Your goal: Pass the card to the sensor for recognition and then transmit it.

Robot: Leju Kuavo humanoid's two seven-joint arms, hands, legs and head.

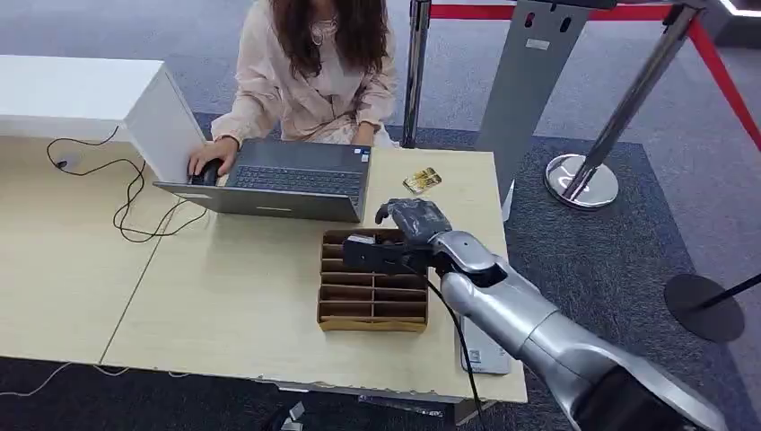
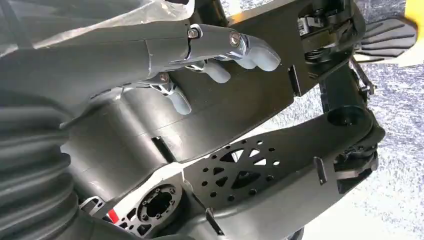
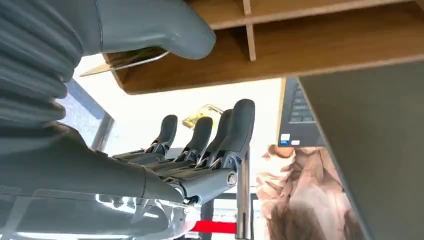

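Note:
My right hand (image 1: 411,220) hovers over the far right corner of a brown cardboard slotted box (image 1: 372,305) on the table. In the right wrist view its fingers (image 3: 220,132) are partly curled, apart from the thumb (image 3: 165,30). A thin card edge (image 3: 125,64) shows just under the thumb at the box's corner; I cannot tell if the thumb touches it. A small gold card-like item (image 1: 422,180) lies on the table beyond the hand. My left hand (image 2: 215,55) hangs beside my body with its fingers loosely apart, holding nothing.
A person sits at the far side, working an open laptop (image 1: 287,184) and a mouse just beyond the box. A flat pale device (image 1: 485,356) lies at the table's near right edge under my arm. Cables (image 1: 126,202) trail on the left table. Stanchions stand to the right.

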